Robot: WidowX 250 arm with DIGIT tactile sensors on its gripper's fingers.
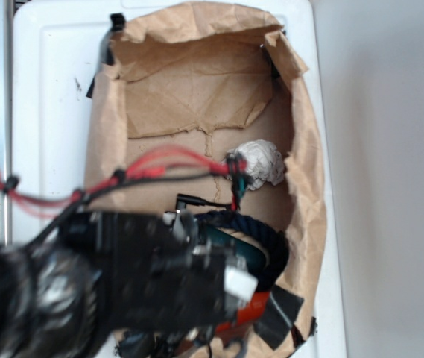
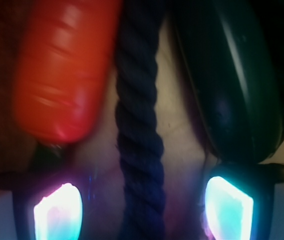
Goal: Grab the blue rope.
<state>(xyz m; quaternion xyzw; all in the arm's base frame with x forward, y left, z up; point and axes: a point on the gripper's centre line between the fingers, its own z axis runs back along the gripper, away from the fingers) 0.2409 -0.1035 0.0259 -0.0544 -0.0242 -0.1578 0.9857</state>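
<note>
A white tray [image 1: 48,89] carries a brown paper liner [image 1: 197,82] whose crumpled walls rise along all its sides. The black arm [image 1: 85,287] reaches in over the liner's near left corner, with red and black wires [image 1: 144,168] looping above it. The rope [image 1: 271,242], dark navy and twisted, curves near the liner's right wall at the near end, partly under the arm. In the wrist view the rope [image 2: 139,135] runs straight up the middle, between an orange carrot [image 2: 62,70] on the left and a dark green oval [image 2: 236,85] on the right, both just beside it. A crumpled white wad [image 1: 260,162] lies toward the right wall, mid-liner. The gripper [image 2: 142,205] stands wide, its two glowing fingertips [image 2: 58,212] on either side of the rope and apart from it.
</note>
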